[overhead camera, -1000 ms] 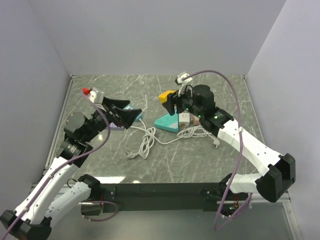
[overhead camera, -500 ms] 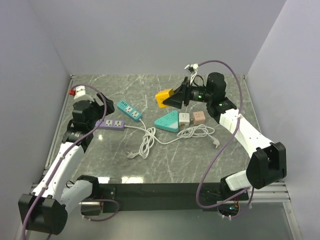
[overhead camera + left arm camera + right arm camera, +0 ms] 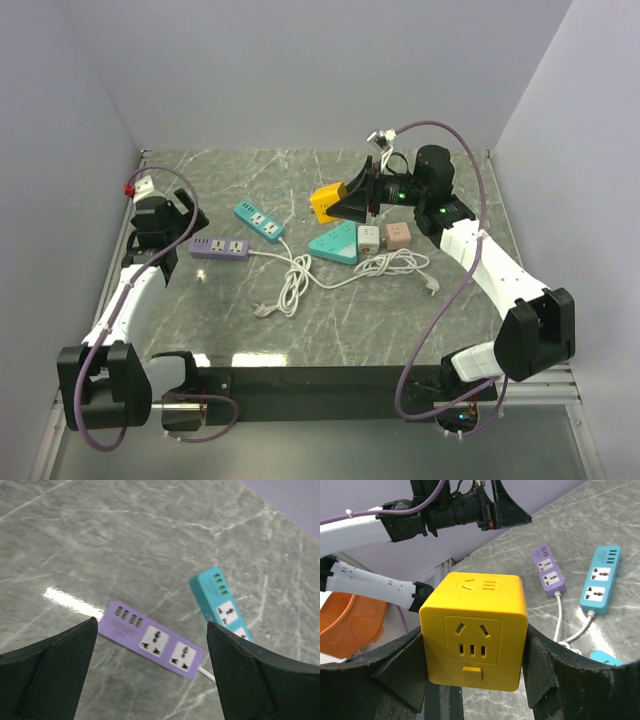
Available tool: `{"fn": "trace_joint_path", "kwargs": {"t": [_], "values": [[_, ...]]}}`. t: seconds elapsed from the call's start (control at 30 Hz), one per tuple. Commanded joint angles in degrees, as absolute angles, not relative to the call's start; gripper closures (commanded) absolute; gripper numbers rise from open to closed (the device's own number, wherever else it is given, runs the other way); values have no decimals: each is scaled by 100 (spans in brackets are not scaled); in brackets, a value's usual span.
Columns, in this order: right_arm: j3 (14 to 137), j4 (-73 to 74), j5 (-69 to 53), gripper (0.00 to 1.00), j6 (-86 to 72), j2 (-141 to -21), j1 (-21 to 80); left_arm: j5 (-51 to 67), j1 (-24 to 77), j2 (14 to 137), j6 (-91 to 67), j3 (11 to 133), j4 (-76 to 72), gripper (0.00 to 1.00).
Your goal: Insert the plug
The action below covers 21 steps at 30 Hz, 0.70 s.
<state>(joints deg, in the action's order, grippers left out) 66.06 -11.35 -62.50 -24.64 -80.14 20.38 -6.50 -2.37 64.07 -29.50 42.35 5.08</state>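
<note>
Holding a yellow cube socket (image 3: pixel 474 637) up over the far side of the marble-patterned worktop (image 3: pixel 380 330), the right fingers (image 3: pixel 395 675) press on its two opposite side faces, leaving bare the socket face turned to the wrist camera. The left fingers (image 3: pixel 55 672) stand wide apart and hold nothing, hanging over a purple power strip (image 3: pixel 152 641) with a teal power strip (image 3: pixel 225 607) just beyond it. A plug (image 3: pixel 262 311) lies loose on the worktop near the middle front, at the end of a white cord (image 3: pixel 293 280) that loops back toward the purple strip. What looks like a second plug (image 3: pixel 432 288) rests further right on another coiled cord, and which plug is intended for the job cannot be told. The cube looks small, light and rigid, its smooth moulded plastic apt to slip. The best hold appears to be across the flat sides of the plug body, behind the pins, keeping them clear for the socket.
</note>
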Motion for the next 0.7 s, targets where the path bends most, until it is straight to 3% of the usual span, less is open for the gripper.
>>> {"fn": "trace_joint_path", "kwargs": {"t": [0.0,0.67], "values": [[6688,-855,-5890,100,-2163,-7691,2092,-501,-500,6591,-2865,4236,255,4],[6425,-536,-5344,100,-1758,-7523,2109,-659,-562,7919,-2936,4386,290,2]]}}
